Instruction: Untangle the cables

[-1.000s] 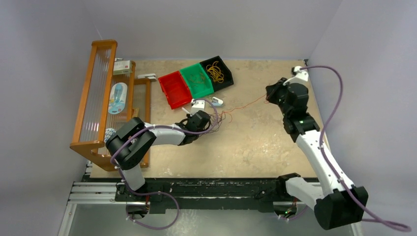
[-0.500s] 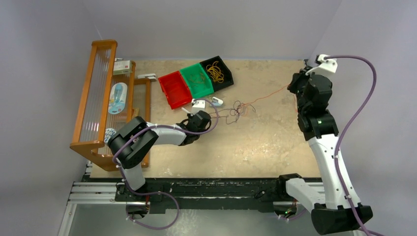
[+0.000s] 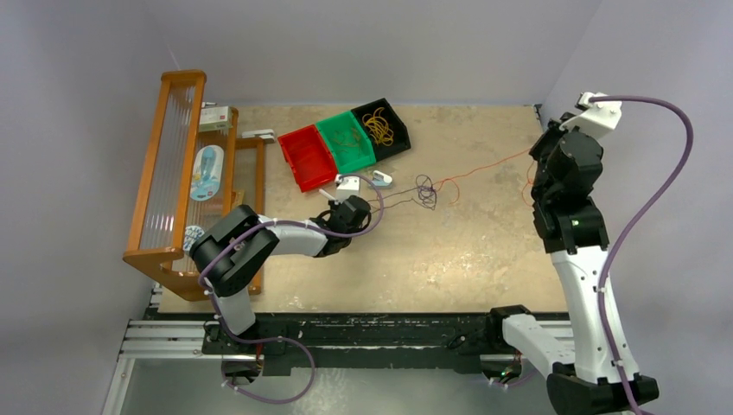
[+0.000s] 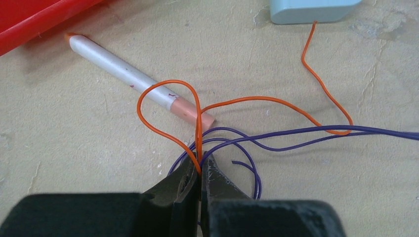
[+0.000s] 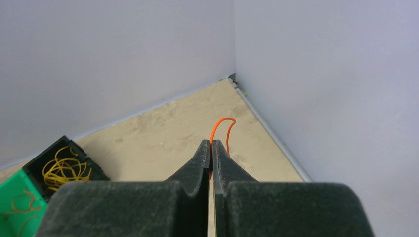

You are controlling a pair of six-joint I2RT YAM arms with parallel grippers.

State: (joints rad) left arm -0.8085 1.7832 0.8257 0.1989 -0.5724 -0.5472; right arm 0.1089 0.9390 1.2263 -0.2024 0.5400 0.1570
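Left tool (image 4: 200,168) is clamped shut on a thin orange wire loop (image 4: 163,89) beside slim purple wires (image 4: 296,134). Right tool (image 5: 211,148), at three o'clock, pinches an orange strand (image 3: 484,169). The dark wire snarl (image 3: 425,192) lies mid-tabletop (image 3: 449,259) between them. Pulling apart could cinch it tight, or let a wire slip out.

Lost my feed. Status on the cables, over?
Left gripper shut on cables. Right gripper shut on orange cable, far right. Knot mid-table between them. Marker under an orange loop.
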